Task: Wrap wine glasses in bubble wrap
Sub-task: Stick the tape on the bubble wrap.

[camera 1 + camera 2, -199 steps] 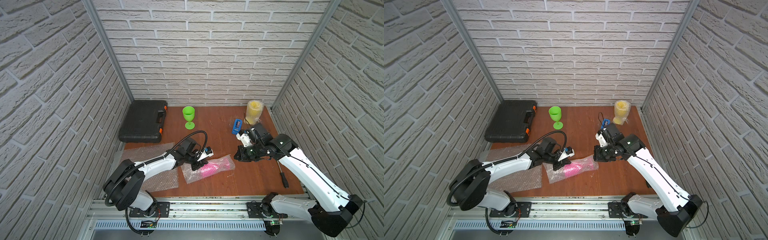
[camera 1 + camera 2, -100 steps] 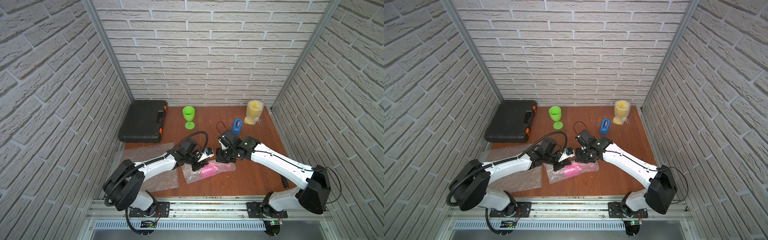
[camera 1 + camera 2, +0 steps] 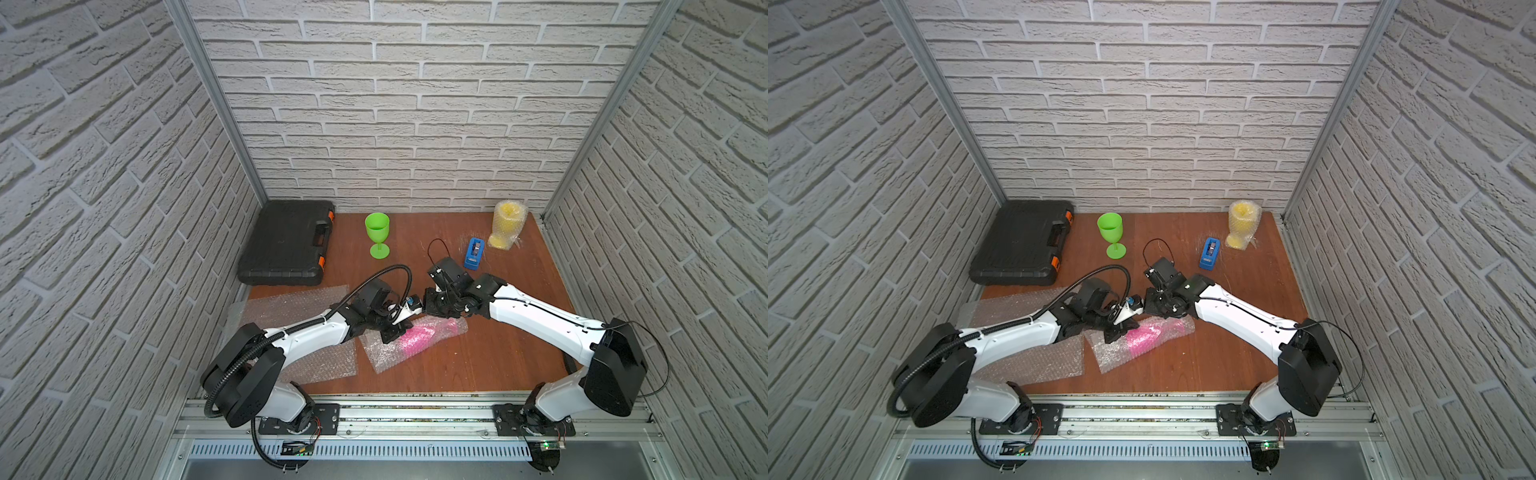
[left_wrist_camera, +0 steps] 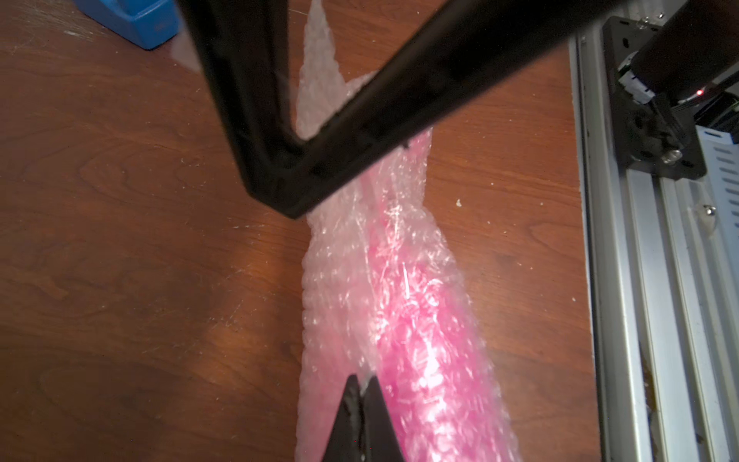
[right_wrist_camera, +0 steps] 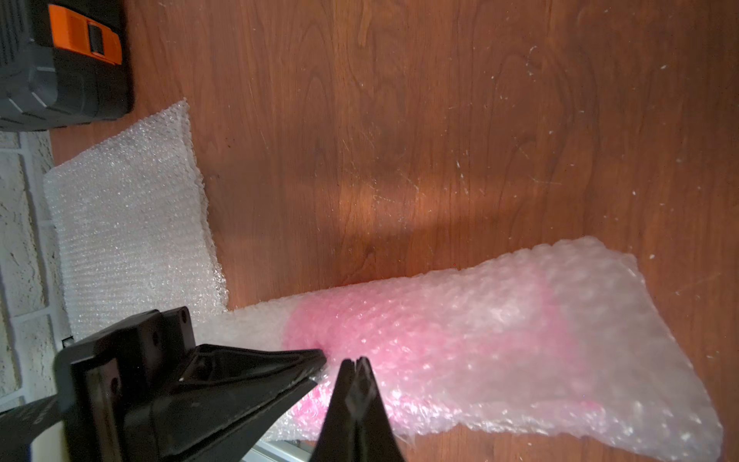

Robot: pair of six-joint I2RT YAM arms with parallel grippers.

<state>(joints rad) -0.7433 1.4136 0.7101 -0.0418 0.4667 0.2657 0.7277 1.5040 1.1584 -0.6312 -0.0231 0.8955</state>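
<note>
White brick walls point(image 3: 415, 104) around a brown wooden surface point(image 3: 490, 357); two arms meet over a wrapped glass.
The pink glass point(image 3: 419, 338) lies on its side near the front middle, rolled in bubble wrap point(image 3: 382, 353). The left hand point(image 4: 362, 384) is pressed together with its tips on this wrap; whether a fold is caught between them I cannot tell. The right hand point(image 5: 354, 366) is also pressed together, just above the wrapped glass. The green glass point(image 3: 377, 232) stands bare at the back; the yellow glass point(image 3: 508, 224) stands wrapped in the back right corner, near a blue tape dispenser point(image 3: 474, 252).
</note>
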